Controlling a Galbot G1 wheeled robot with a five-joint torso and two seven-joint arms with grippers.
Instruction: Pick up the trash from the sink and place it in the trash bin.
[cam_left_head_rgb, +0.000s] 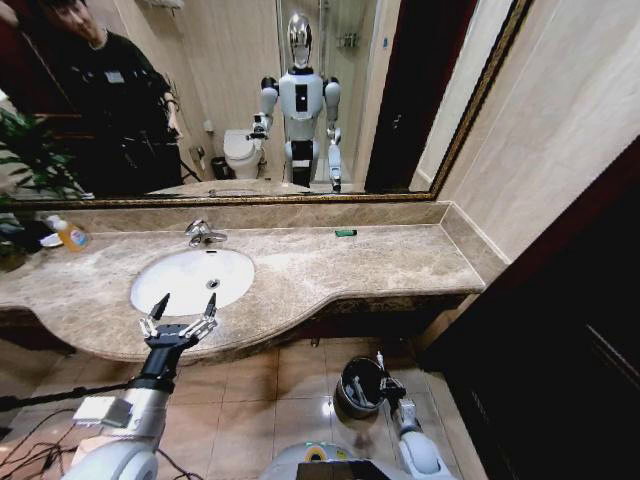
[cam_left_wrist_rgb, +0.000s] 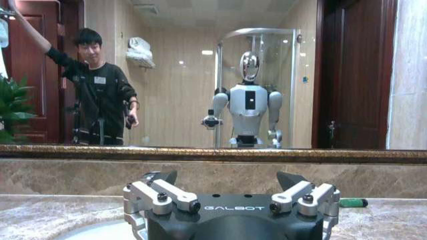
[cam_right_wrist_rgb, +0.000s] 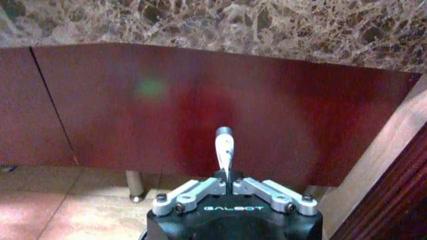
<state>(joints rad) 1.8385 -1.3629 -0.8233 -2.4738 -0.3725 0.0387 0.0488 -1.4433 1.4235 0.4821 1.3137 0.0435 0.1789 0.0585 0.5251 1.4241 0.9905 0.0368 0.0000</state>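
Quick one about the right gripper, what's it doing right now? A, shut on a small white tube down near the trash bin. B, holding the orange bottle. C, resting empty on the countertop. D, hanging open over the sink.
A: the right gripper has its fingers closed on a small white tube, and the head view shows it low beside the trash bin, below the countertop.

The sink (cam_left_head_rgb: 190, 280) bowl is wide open from above, only the faucet (cam_left_head_rgb: 203, 234) crowds its back edge; left gripper (cam_left_head_rgb: 184, 304) hangs spread at the front rim; counter (cam_left_head_rgb: 380, 262) to the right is bare apart from a small green piece (cam_left_head_rgb: 345, 233) near the backsplash; trash bin (cam_left_head_rgb: 360, 385) mouth on the floor is partly blocked by the right gripper (cam_left_head_rgb: 380, 362), pinching a white tube (cam_right_wrist_rgb: 224, 147).
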